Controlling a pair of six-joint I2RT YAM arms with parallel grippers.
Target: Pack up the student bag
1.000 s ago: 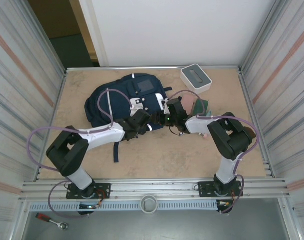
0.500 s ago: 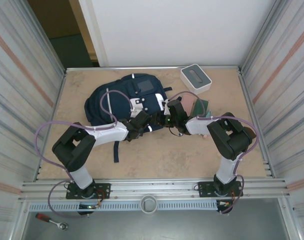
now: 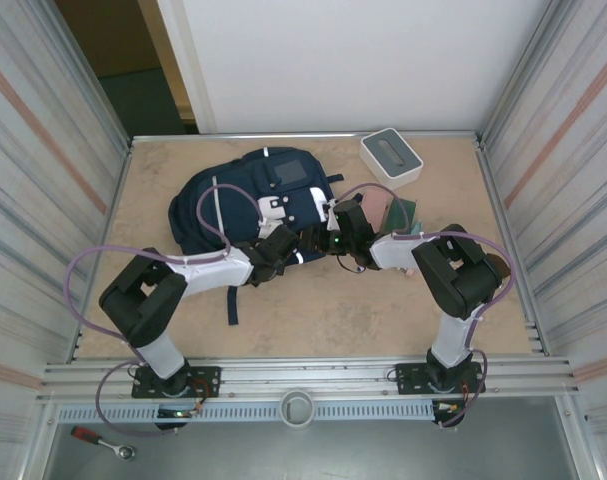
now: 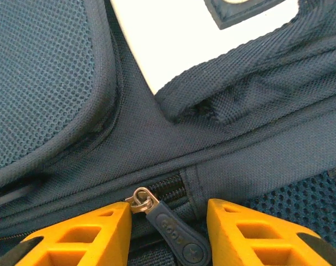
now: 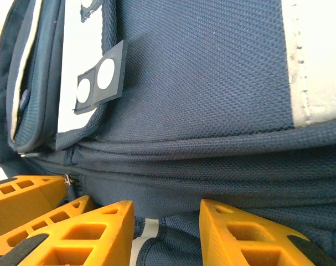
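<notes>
**Nose to nose at the zip**

Looking down on the student bag (image 3: 248,195): spread flat on the bench (image 3: 333,310), beyond centre and over to the left, front panel up, one dark strap (image 3: 232,300) trailing toward the near edge. Closing in on its near right rim from both sides, left tool (image 4: 168,202) reaching in from the left and right tool (image 5: 166,202) from the right, tips almost meeting over the navy fabric.

Over to the left wrist view. Parted, not clamped: yellow fingers (image 4: 90,233) set either side of the zip line. Slanting across the gap, the dark rubber zip pull (image 4: 176,235), with its small metal slider (image 4: 141,198) right up against the left-hand finger. Above that, navy weave, a webbing loop, and a white patch (image 4: 173,39) at the top.

Switching to the right wrist view. Clenched on the student bag, by the look of it, with a fold of navy cloth and a pale strip bunched between the two yellow fingers. Just beyond, a zip seam across the bag, and a navy buckle tab (image 5: 101,75) with two white dots. Peeking in at bottom left, the other arm's yellow fingers, just beside.

Elsewhere on the bench: a white box (image 3: 391,156) at the far right, well apart from the bag. Just beyond the right arm, a couple of flat items (image 3: 395,212), one dark, one pinkish. Off the bench, down at near left, a red-handled ratchet (image 3: 101,440).
</notes>
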